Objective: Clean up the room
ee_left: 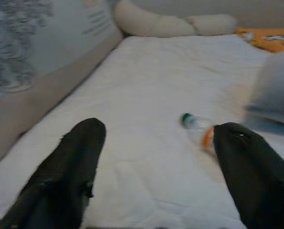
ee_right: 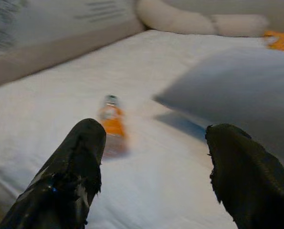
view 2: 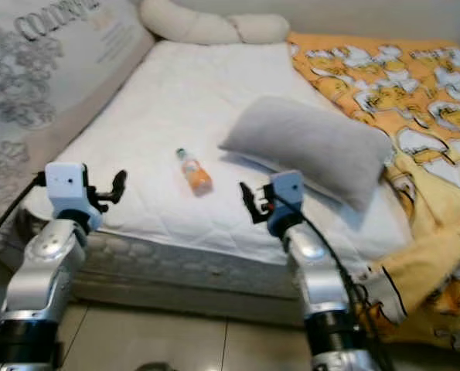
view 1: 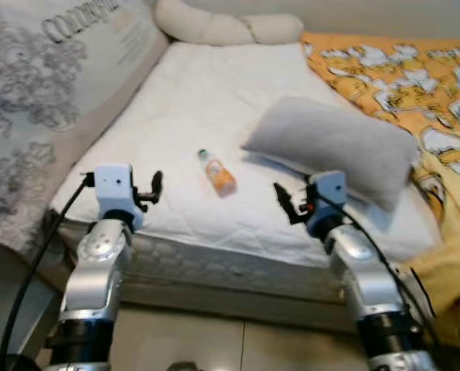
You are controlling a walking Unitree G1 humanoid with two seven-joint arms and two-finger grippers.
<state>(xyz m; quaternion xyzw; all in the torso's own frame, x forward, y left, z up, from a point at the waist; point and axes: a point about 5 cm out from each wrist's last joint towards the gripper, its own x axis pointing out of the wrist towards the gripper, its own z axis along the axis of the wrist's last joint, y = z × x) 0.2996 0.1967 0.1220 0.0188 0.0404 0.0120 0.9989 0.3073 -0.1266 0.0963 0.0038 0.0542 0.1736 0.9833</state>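
Left eye view shows the orange bottle [view 1: 218, 173] lying on the white mattress [view 1: 175, 116] between both grippers, left gripper [view 1: 154, 188] and right gripper [view 1: 285, 202] open and empty; a careless touch may roll it away.

Soft even daylight; wrist views blurred, faint shadows.

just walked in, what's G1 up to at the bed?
It stands at the bed's edge, holding nothing. The left gripper and right gripper are both open and raised over the near edge of the white mattress. An orange bottle lies on its side between them, beside a grey pillow.
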